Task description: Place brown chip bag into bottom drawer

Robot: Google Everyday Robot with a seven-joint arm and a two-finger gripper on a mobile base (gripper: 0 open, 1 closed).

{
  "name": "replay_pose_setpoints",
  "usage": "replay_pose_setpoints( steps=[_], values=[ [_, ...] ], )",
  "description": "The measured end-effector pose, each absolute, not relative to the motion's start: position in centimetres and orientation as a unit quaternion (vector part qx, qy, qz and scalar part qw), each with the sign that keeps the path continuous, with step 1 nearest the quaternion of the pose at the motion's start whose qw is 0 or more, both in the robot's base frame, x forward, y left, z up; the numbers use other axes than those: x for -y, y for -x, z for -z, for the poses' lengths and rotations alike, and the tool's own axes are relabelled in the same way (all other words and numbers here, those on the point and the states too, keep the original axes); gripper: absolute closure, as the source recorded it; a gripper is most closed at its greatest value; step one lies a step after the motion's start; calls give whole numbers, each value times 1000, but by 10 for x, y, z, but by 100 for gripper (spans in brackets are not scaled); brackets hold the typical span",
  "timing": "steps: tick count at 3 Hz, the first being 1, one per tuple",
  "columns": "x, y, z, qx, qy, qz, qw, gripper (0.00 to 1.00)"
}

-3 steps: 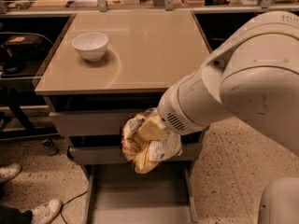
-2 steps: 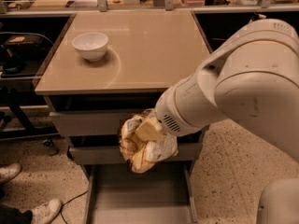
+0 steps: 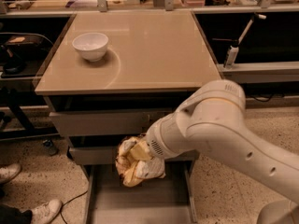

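Observation:
The brown chip bag, crumpled with a dark brown and pale yellow surface, hangs at the end of my white arm in front of the middle drawer front. My gripper is shut on it, mostly hidden by the bag and the wrist. The bag is held in the air just above the rear part of the bottom drawer. This drawer is pulled out as a wide flat grey tray with side rails, and nothing lies in its visible part.
A white bowl stands at the back left of the tan cabinet top. The two upper drawer fronts are closed. A person's white shoes are on the floor at the lower left. A shelf with clutter runs behind.
My arm has lowered and shifted a little left, carrying the chip bag down from the middle drawer level toward the open bottom drawer.

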State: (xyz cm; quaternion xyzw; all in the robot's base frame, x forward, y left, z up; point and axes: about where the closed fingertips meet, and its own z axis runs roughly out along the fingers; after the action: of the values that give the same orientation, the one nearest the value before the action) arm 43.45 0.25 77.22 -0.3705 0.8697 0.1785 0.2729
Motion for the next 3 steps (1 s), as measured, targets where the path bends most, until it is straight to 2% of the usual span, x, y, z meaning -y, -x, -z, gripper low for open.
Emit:
replay_pose_setpoints(
  steps=[2, 3],
  values=[
    [-14, -450, -667, -893, 330, -205, 228, 100],
    [-13, -454, -663, -896, 325, -206, 223, 100]
  ],
)
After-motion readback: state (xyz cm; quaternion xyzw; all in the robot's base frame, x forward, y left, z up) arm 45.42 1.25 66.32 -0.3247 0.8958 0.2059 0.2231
